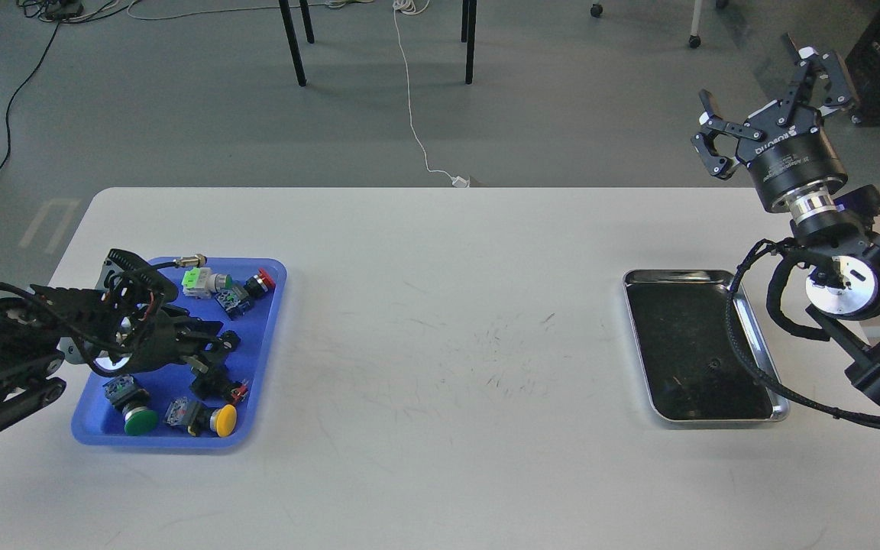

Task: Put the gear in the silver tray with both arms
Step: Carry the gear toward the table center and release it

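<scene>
My left gripper [215, 359] sits low inside the blue tray [260, 347] among the push-button parts; its dark fingers blur together, so I cannot tell their state. My right gripper [765, 95] hangs raised, jaws spread, behind the silver tray [753, 325], which lies on the table [440, 321]

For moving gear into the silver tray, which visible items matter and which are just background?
Job items:
silver tray, nothing in it
blue tray holding push-buttons
left gripper, over the blue tray
right gripper, raised, fingers apart

Background:
white cable on the floor
black legs
</scene>
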Motion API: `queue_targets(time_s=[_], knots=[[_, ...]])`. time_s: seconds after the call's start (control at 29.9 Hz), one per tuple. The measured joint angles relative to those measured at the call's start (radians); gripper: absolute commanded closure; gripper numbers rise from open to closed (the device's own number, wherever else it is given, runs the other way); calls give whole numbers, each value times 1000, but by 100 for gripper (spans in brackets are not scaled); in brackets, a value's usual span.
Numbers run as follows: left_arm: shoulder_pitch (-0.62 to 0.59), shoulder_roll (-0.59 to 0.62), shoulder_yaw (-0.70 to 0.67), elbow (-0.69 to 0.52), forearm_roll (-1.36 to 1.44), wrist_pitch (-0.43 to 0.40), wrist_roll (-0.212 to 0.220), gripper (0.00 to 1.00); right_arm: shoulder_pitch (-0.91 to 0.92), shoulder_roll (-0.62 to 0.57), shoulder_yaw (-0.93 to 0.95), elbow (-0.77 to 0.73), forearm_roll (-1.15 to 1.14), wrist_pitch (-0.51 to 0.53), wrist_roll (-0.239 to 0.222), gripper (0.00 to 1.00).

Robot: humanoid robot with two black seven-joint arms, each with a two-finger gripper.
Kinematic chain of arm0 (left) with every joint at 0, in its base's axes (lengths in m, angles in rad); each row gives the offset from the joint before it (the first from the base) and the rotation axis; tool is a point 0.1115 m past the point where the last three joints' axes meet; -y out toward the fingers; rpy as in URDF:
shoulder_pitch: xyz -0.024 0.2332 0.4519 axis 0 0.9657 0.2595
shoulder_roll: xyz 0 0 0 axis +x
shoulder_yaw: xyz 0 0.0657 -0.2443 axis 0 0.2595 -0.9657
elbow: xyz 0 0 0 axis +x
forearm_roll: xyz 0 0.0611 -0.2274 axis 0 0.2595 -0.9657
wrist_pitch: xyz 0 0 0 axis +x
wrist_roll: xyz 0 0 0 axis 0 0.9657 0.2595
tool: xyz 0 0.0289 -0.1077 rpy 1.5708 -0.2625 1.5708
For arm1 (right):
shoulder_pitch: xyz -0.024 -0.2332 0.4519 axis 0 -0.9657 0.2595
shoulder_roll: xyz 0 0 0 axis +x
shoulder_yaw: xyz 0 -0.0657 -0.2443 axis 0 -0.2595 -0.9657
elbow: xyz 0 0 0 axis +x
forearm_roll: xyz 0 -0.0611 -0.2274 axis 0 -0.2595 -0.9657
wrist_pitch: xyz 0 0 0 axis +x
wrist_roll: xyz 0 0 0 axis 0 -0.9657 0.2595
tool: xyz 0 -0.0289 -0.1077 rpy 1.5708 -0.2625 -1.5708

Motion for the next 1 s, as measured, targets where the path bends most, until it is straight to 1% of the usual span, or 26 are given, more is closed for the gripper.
queue_targets(time_s=[0.17,0.33,0.47,0.57,0.7,0.8,0.9,1.0], knots=[[1,0,0,0,0,0,-1,74,0,0,0,2,0,0,0,2],[0,0,0,5,0,-2,0,84,0,0,0,2,0,0,0,2],[-16,8,-7,-8,-4,-4,1,84,0,-3,1,13,0,-1,0,2],[-49,45,-10,-49,-8,-8,-5,84,1,-28,5,35,0,-5,0,2],[-115,91,-11,-182,-11,-22,-9,83,7,-59,11,90,0,-9,0,2],[-169,94,-14,-271,-22,-49,-9,83,19,-89,12,105,0,-12,0,2],[-222,67,-15,-307,-58,-62,-3,83,42,-124,13,109,0,-14,0,2],[-269,-19,-12,-295,-83,-73,-1,84,107,-167,1,85,-1,-20,0,2]])
